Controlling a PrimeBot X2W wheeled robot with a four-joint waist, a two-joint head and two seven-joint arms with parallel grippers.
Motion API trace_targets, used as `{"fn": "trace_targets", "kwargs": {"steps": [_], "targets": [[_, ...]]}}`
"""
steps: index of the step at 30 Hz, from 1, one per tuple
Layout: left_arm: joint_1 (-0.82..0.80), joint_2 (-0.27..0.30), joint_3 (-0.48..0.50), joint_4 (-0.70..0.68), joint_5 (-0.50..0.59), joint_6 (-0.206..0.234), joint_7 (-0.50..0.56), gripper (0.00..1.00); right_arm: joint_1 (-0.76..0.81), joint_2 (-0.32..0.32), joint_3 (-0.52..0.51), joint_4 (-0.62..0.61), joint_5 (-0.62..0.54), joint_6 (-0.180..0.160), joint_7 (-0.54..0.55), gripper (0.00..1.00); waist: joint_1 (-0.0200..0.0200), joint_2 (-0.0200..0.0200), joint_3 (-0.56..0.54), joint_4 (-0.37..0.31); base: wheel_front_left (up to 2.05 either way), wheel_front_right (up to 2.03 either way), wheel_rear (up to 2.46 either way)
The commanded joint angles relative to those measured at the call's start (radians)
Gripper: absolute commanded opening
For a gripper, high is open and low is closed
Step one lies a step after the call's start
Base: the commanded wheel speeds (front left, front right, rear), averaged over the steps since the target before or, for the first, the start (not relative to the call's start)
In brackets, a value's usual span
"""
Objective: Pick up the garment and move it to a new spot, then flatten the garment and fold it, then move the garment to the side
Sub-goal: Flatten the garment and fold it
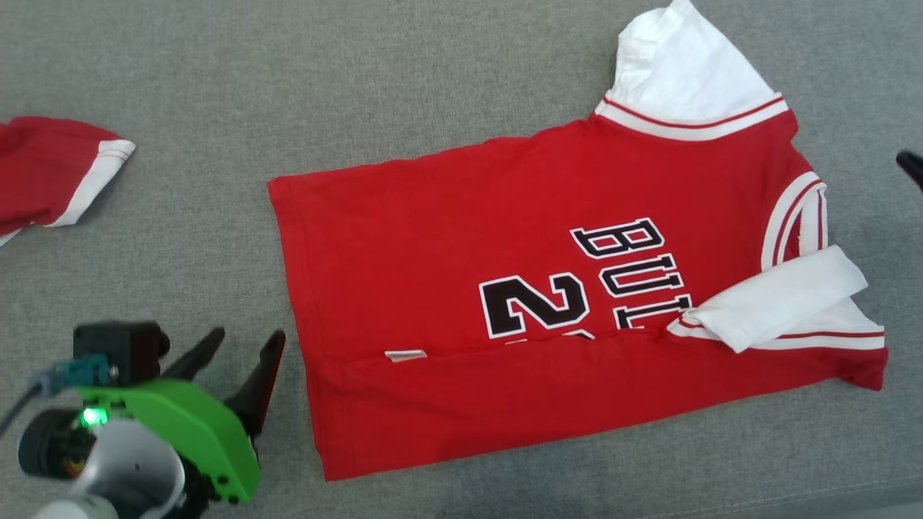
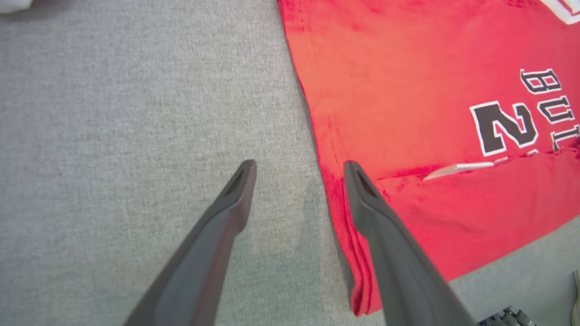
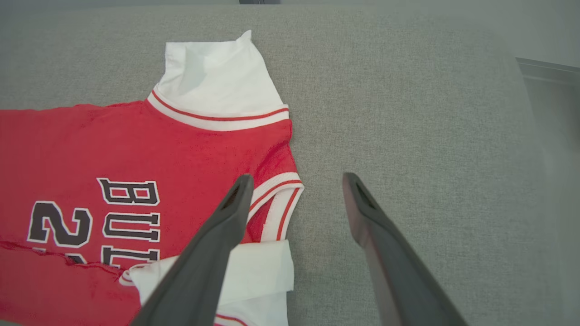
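Note:
The garment [image 1: 447, 238] is a red jersey with white sleeves and black lettering, lying spread on the grey surface. Its near long edge is folded up over the body, and one white sleeve is folded onto the chest. My left gripper [image 1: 246, 337] stands open just left of the bottom hem. In the left wrist view the left gripper [image 2: 300, 167] has grey surface between its fingers, and one finger overlaps the garment [image 2: 408, 90] at the hem. My right gripper [image 3: 297, 179] is open beside the collar end of the garment [image 3: 136, 154]. One of its fingertips [image 1: 910, 167] shows at the right edge.
Another red and white piece of clothing [image 1: 50, 169] lies at the far left. The grey surface's front edge [image 1: 829, 497] runs along the bottom right. A raised grey edge [image 3: 543, 72] stands beyond the collar end.

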Motion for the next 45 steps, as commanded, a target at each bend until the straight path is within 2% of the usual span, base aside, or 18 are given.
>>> {"fn": "trace_targets", "kwargs": {"steps": [1,7,12,18,27,28,29,30,33,39,45], "targets": [[-0.087,-0.002,-0.003,0.013,0.014,-0.005,0.023,1.00,-0.085,-0.004,0.025,0.014,-0.025,0.000,0.017,1.00,0.0000,0.0000,0.096,0.027,0.00,0.00,0.00],[-0.442,-0.081,-0.074,0.168,0.052,-0.051,0.108,1.00,-0.456,0.040,0.155,0.165,-0.129,0.000,0.080,1.00,0.0000,0.0000,0.233,0.103,0.00,0.00,0.00],[-0.633,-0.168,-0.149,0.326,0.087,-0.098,0.131,1.00,-0.654,0.095,0.254,0.340,-0.212,0.000,0.086,1.00,0.0000,0.0000,0.273,0.167,0.00,0.00,0.00],[-0.707,-0.222,-0.209,0.424,0.083,-0.144,0.145,1.00,-0.760,0.129,0.338,0.479,-0.254,0.000,0.058,1.00,0.0000,0.0000,0.282,0.200,0.00,0.00,0.00],[-0.719,-0.240,-0.242,0.474,0.079,-0.167,0.151,1.00,-0.792,0.129,0.412,0.590,-0.233,0.000,0.044,1.00,0.0000,0.0000,0.281,0.194,0.00,0.00,0.00],[-0.720,-0.238,-0.246,0.475,0.082,-0.171,0.152,1.00,-0.792,0.128,0.419,0.596,-0.227,0.000,0.040,0.96,0.0000,0.0000,0.279,0.191,0.00,0.00,0.00],[-0.721,-0.237,-0.248,0.476,0.082,-0.176,0.150,0.38,-0.793,0.128,0.423,0.598,-0.220,0.000,0.029,0.00,0.0000,0.0000,0.277,0.188,0.00,0.00,0.00],[-0.719,-0.236,-0.253,0.479,0.075,-0.184,0.157,0.00,-0.792,0.132,0.427,0.603,-0.206,0.000,0.026,0.00,0.0000,0.0000,0.273,0.183,0.00,0.00,0.00],[-0.716,-0.229,-0.264,0.473,0.080,-0.198,0.161,0.00,-0.797,0.130,0.439,0.601,-0.176,0.000,-0.017,0.00,0.0000,0.0000,0.258,0.172,0.00,0.00,0.00],[-0.706,-0.190,-0.233,0.427,0.095,-0.178,0.139,0.00,-0.800,0.110,0.457,0.573,-0.113,0.000,-0.116,0.00,0.0000,0.0000,0.201,0.144,0.00,0.00,0.00],[-0.637,-0.144,-0.215,0.338,0.103,-0.141,0.120,0.00,-0.697,0.031,0.496,0.469,-0.030,0.000,-0.222,0.00,0.0000,0.0000,0.102,0.107,0.00,0.00,0.00]]}}
